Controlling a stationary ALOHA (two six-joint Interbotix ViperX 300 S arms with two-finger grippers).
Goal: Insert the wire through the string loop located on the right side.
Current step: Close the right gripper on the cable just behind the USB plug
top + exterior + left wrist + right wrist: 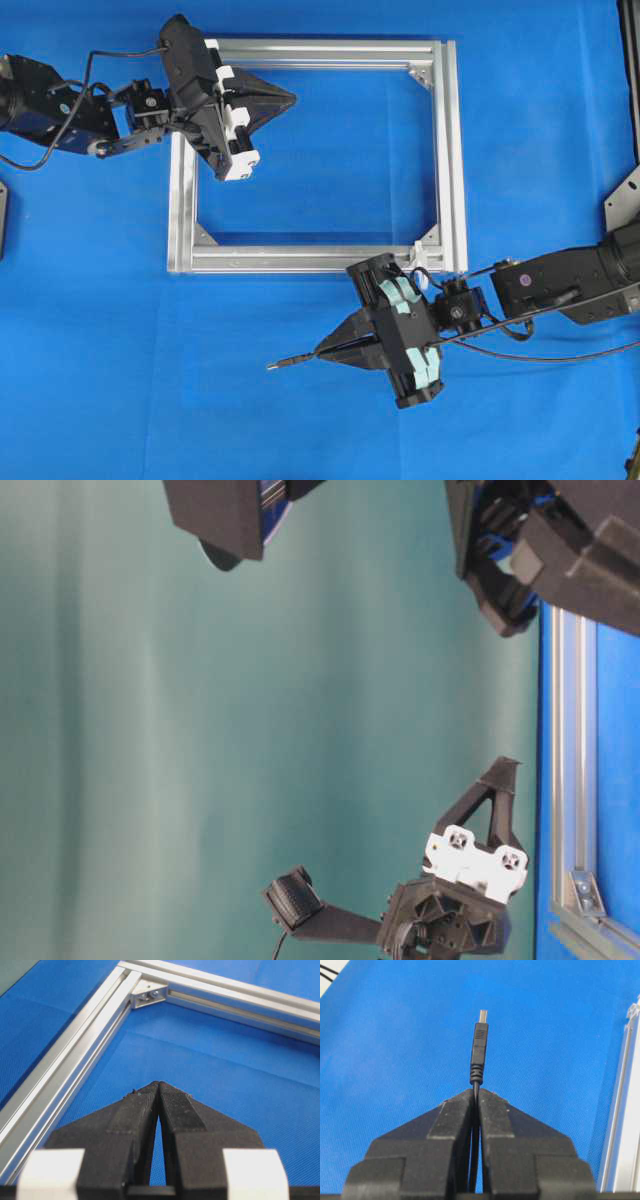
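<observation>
The wire's black plug end (287, 362) sticks out to the left of my right gripper (320, 352), which is shut on the wire just behind the plug. This is over the blue mat, below the frame's near bar. In the right wrist view the plug (479, 1045) points straight ahead from the closed tips (476, 1091). The string loop (418, 251) is a small white tie on the near bar of the silver frame (300, 260), close to its right corner, above and right of the gripper. My left gripper (292, 98) hangs shut and empty inside the frame's upper left (158, 1084).
The rest of the wire (560, 356) trails right under the right arm. A corner bracket (147, 994) lies ahead of the left gripper. The frame's bar (620, 1135) runs along the right of the right wrist view. The table-level view shows the left gripper (503, 768) to the left of the frame bar (565, 780).
</observation>
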